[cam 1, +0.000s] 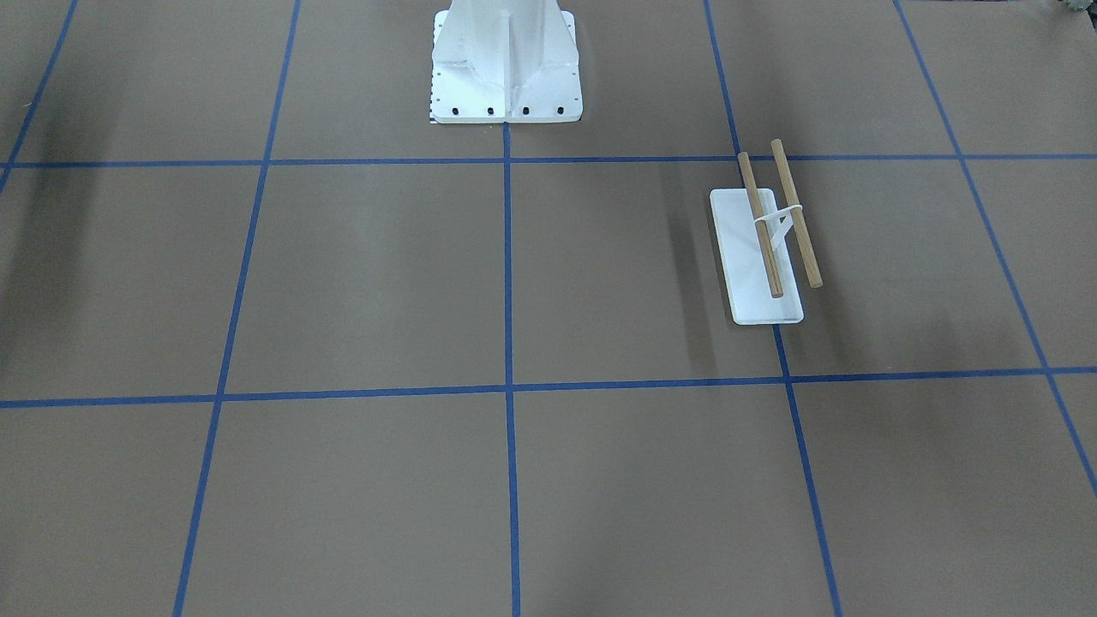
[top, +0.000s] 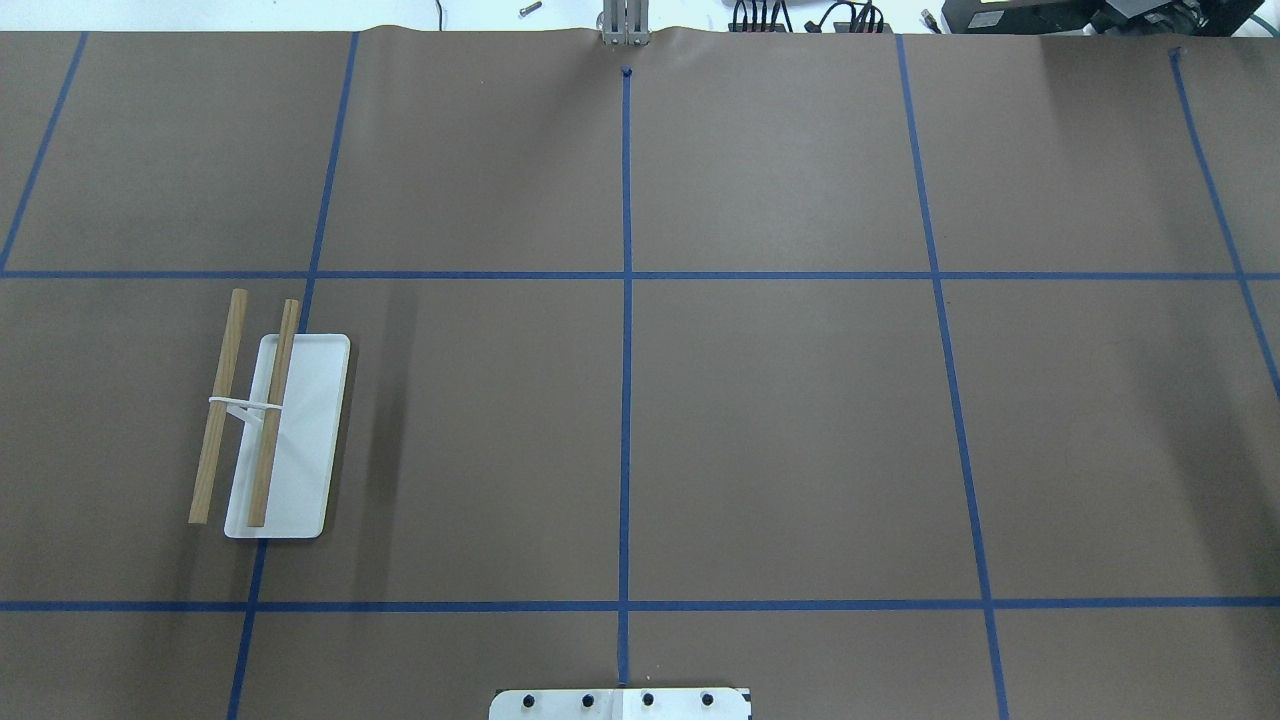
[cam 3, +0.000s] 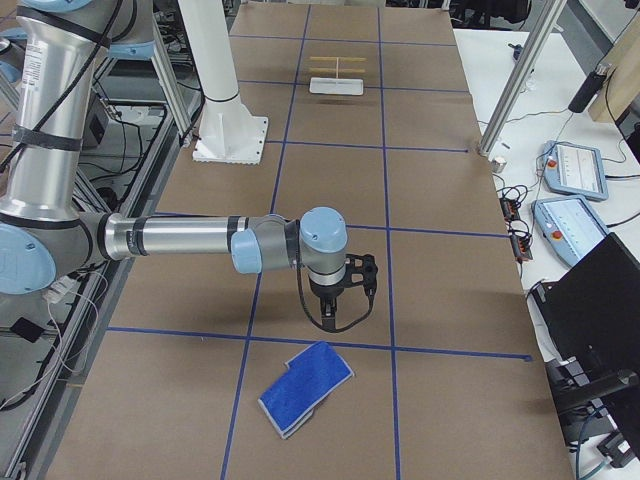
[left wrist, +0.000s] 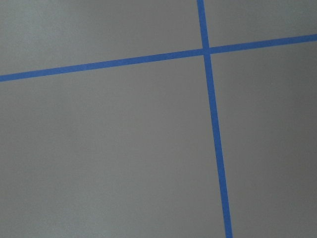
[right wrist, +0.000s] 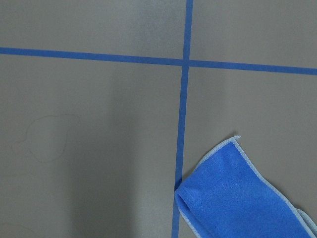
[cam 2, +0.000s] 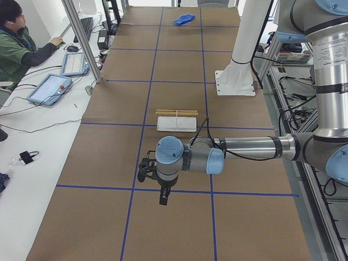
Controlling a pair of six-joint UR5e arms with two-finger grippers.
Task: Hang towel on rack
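While the towel (cam 3: 305, 390) lies loose on the brown table paper (cam 3: 430, 250), blue face up with one edge folded, at the lower middle of the exterior right view, the rack (cam 3: 336, 75) stands bare and well apart at the top, so a long carry is likely required. My right claw (cam 3: 337, 322) hangs pointing down near the towel, forearm level. My left claw (cam 2: 162, 198) hangs likewise in the exterior left view. How far either claw is open cannot be told, and nothing is seen in either.
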